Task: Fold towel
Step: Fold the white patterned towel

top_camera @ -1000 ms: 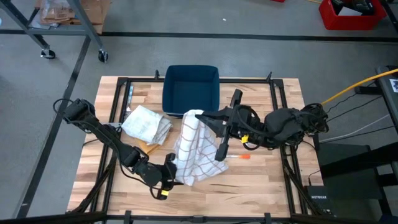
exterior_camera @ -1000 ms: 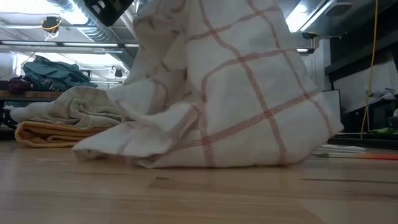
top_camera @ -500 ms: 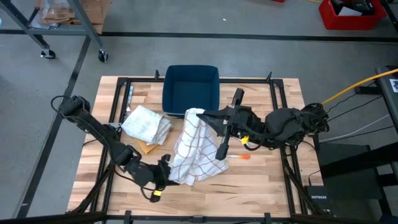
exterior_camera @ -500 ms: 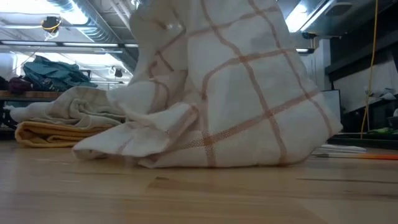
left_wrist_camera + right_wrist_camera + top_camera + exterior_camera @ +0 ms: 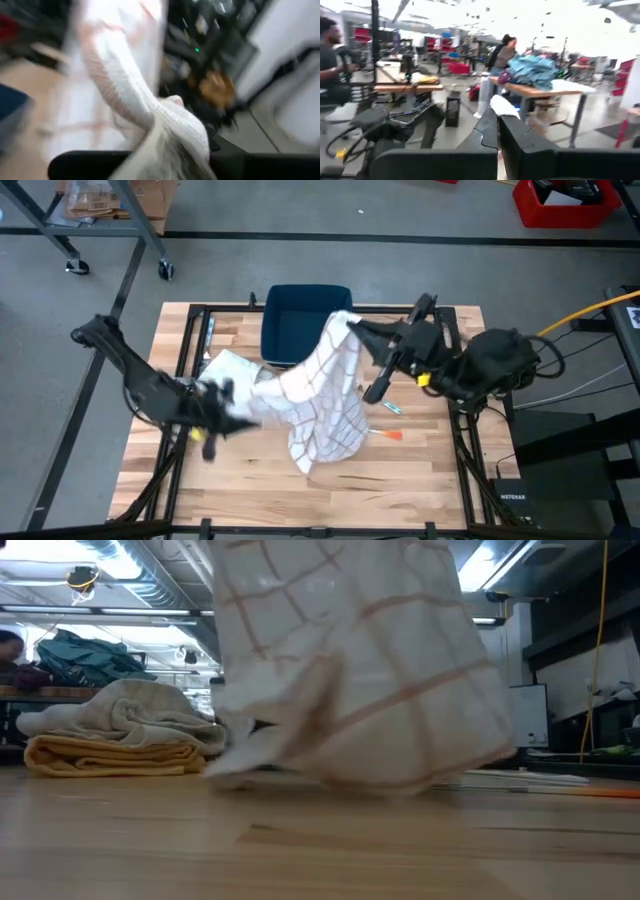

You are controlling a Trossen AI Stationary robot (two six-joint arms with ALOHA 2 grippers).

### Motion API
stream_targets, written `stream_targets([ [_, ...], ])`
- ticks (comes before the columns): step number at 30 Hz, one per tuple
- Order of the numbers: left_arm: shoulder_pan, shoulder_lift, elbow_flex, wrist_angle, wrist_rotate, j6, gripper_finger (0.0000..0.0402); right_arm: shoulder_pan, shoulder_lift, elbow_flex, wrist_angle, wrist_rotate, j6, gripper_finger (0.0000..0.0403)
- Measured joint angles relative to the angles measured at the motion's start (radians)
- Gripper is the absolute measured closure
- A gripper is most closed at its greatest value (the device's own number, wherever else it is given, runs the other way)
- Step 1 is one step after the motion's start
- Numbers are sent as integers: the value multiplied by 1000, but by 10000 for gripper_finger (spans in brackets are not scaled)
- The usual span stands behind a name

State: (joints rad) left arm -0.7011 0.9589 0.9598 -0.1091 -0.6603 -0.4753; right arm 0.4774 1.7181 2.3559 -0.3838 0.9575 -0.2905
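The only writing that can be read is on a black box [image 5: 515, 502] at the table's near right corner — "NETGEAR".

The checked towel [image 5: 325, 395] hangs stretched between the two arms above the middle of the wooden table [image 5: 420, 470], its lower end trailing onto the boards. The right gripper [image 5: 352, 325] is clamped on the towel's top corner, over the right edge of the blue bin [image 5: 300, 315] at the table's far side. The left gripper [image 5: 240, 402] is closed on the towel's left edge, beside the folded cloths [image 5: 232, 372] lying at the left. A paintbrush with an orange end [image 5: 388, 434] lies right of the towel.

Beyond the table the room is a workshop — benches, a heap of blue fabric [image 5: 532, 70], and people [image 5: 501, 52] standing about.
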Motion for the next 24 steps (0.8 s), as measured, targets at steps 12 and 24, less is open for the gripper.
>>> stream_targets([
  [12, 225, -129, 118, 227, -124, 363, 401, 0, -5, 0, 401, 38, -463, 399],
  [24, 406, -11, 242, 448, -30, 647, 401, 0, -5, 0, 514, 240, -788, 396],
])
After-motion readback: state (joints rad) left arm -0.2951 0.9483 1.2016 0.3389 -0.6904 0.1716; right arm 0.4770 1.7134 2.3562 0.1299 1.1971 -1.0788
